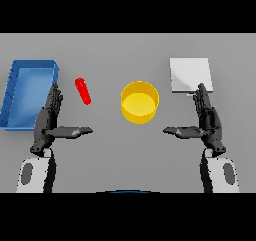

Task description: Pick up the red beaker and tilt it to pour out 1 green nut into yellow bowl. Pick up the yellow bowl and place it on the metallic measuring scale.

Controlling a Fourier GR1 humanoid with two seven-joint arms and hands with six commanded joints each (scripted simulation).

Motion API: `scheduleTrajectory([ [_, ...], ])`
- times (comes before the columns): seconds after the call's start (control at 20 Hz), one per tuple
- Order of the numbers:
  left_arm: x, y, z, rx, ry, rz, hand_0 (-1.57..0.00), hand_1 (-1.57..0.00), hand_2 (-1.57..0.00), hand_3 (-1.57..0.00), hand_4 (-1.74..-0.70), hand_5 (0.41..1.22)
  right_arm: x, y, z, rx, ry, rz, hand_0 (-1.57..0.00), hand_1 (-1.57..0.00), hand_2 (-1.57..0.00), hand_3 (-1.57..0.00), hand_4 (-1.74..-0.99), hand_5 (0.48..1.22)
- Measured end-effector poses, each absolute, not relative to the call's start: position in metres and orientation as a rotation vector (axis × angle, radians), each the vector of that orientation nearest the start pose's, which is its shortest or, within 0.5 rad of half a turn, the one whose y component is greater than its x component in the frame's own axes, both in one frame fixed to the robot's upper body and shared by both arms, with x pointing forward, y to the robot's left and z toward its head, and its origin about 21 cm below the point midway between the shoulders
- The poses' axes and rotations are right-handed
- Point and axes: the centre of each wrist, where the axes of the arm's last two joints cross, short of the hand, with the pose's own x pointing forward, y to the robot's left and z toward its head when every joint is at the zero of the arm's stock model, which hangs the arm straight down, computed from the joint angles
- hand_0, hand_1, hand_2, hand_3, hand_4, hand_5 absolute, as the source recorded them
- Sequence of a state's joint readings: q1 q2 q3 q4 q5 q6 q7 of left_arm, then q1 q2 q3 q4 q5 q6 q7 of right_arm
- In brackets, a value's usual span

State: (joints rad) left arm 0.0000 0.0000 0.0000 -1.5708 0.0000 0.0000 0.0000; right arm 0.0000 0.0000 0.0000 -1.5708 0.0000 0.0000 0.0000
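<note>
Starting from here, you are looking at both hands hovering released, fingers straight and thumbs pointing inward, gripping nothing: the left hand [50,120] is sitting near-left, just beside the blue bin [15,97], and the right hand [207,120] is sitting near-right, just near of the scale [190,74]. The beaker [83,91] is standing upright on the table, right of the bin and just far-right of the left fingertips, apart from them. The bowl [140,102] is standing upright in the middle, between the hands and well apart from both. No green nut is showing anywhere, so you are probably dealing with one hidden inside the beaker, or none; you cannot tell from this view. Your main risk is lying in the first grasp: the beaker is looking slim and round, so fingers closing off-centre are likely to be tipping it over, toward the bin or the bowl. Lifting it mouth-down is risking the nut dropping on the table before you are reaching the bowl. Tilting too steeply over the bowl is risking more than one piece coming out, or a miss over the rim. Later, the bowl is looking wide for one hand, so a shallow pinch on its wall is risking a slip or a tip on the way to the scale, which is resting far-right.
</note>
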Motion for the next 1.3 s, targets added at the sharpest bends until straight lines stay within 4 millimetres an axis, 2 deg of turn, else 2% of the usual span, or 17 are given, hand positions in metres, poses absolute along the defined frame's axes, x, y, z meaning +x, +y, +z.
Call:
scheduleTrajectory([
  [0.3,0.25,0.228,-0.003,0.002,-1.563,-0.005,0.0,0.0,0.0,0.0,-1.2,0.652,0.257,-0.234,-0.001,-0.005,-1.563,-0.006,0.0,0.0,0.0,0.0,-1.245,0.681],
  [0.35,0.241,0.229,0.0,0.039,-1.59,-0.092,0.0,0.0,0.0,0.0,-1.21,0.649,0.245,-0.239,0.0,-0.109,-1.659,0.117,0.0,0.0,0.0,0.0,-1.242,0.678],
  [0.45,0.229,0.226,0.008,0.068,-1.603,-0.17,0.0,0.0,0.0,0.0,-1.22,0.654,0.234,-0.238,0.004,-0.191,-1.707,0.247,0.0,0.0,0.0,0.0,-1.235,0.679],
  [0.6,0.227,0.225,0.015,0.085,-1.569,-0.198,0.0,0.0,0.0,0.0,-1.23,0.661,0.226,-0.231,0.007,-0.22,-1.705,0.298,0.0,0.0,0.0,0.0,-1.241,0.68],
  [0.7,0.227,0.226,0.017,0.09,-1.577,-0.217,0.0,0.0,0.0,0.0,-1.24,0.668,0.23,-0.234,0.008,-0.217,-1.687,0.293,0.0,0.0,0.0,0.0,-1.25,0.681],
  [0.8,0.228,0.222,0.013,0.087,-1.55,-0.241,0.0,0.0,0.0,0.0,-1.28,0.691,0.227,-0.232,0.004,-0.186,-1.687,0.288,0.0,0.0,0.0,0.0,-1.265,0.68],
  [0.9,0.24,0.214,0.009,0.048,-1.543,-0.246,0.0,0.0,0.0,0.0,-1.33,0.713,0.228,-0.232,0.01,-0.145,-1.716,0.262,0.0,0.0,0.0,0.0,-1.28,0.679],
  [1.0,0.254,0.215,0.007,0.051,-1.534,-0.249,0.0,0.0,0.0,0.0,-1.37,0.732,0.227,-0.236,0.014,-0.15,-1.726,0.261,0.0,0.0,0.0,0.0,-1.296,0.677],
  [1.15,0.271,0.211,0.0,0.054,-1.514,-0.27,0.0,0.0,0.0,0.0,-1.38,0.739,0.225,-0.23,0.012,-0.138,-1.714,0.256,0.0,0.0,0.0,0.0,-1.312,0.681],
  [1.2,0.281,0.21,0.001,0.059,-1.505,-0.262,0.0,0.0,0.0,0.0,-1.38,0.738,0.226,-0.236,0.014,-0.148,-1.72,0.247,0.0,0.0,0.0,0.0,-1.321,0.683],
  [1.3,0.292,0.212,-0.003,0.078,-1.488,-0.262,0.0,0.0,0.0,0.0,-1.36,0.726,0.226,-0.233,0.016,-0.138,-1.716,0.245,0.0,0.0,0.0,0.0,-1.331,0.686],
])
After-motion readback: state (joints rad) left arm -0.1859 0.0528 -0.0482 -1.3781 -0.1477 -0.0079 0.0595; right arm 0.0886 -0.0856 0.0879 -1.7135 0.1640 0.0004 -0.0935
